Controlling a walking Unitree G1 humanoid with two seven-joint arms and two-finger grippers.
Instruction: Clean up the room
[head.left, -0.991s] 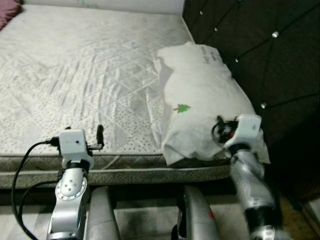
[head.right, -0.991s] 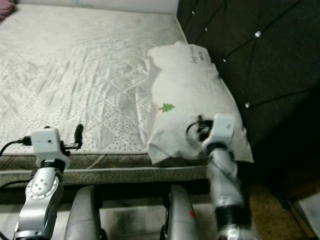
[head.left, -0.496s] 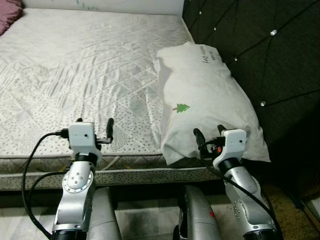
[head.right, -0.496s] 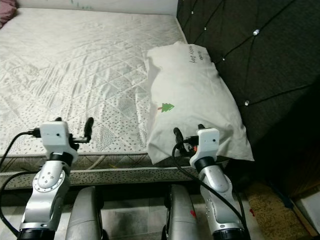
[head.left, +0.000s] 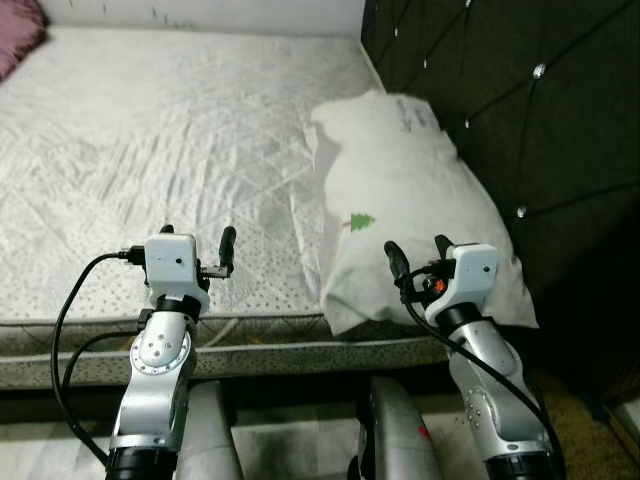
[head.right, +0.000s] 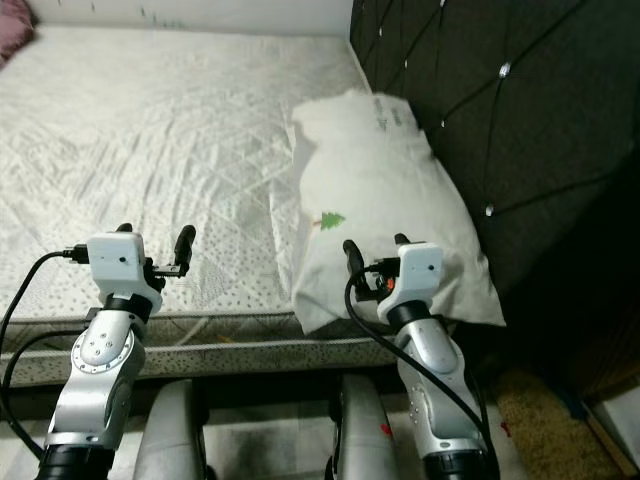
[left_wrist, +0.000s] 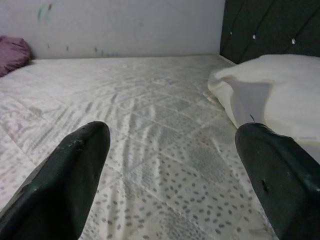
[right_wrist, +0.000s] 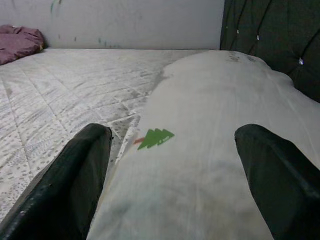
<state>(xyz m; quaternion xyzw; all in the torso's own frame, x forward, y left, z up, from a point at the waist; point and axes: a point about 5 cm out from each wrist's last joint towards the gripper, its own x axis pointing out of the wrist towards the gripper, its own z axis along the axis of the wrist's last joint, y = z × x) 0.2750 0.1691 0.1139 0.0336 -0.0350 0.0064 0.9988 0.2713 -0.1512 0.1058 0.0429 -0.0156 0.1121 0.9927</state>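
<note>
A white pillow (head.left: 410, 190) with a small green tree print (head.left: 361, 222) lies on the right side of the bed, against the dark tufted headboard (head.left: 520, 90). My right gripper (head.left: 417, 252) is open just above the pillow's near end, fingers spread on either side of the tree print (right_wrist: 155, 137), holding nothing. My left gripper (head.left: 197, 236) is open and holds nothing. It hovers over the near edge of the quilted mattress (head.left: 150, 140), left of the pillow (left_wrist: 270, 95).
A maroon cloth (head.left: 15, 45) lies at the mattress's far left corner, by the pale wall. The headboard runs along the right side. The bed's front edge (head.left: 260, 345) is right before my legs, with brownish floor (head.left: 590, 430) at the lower right.
My right wrist has drawn back and turned, so both its fingers now show spread over the pillow's near end. The left gripper has risen a little. The view shifted slightly.
</note>
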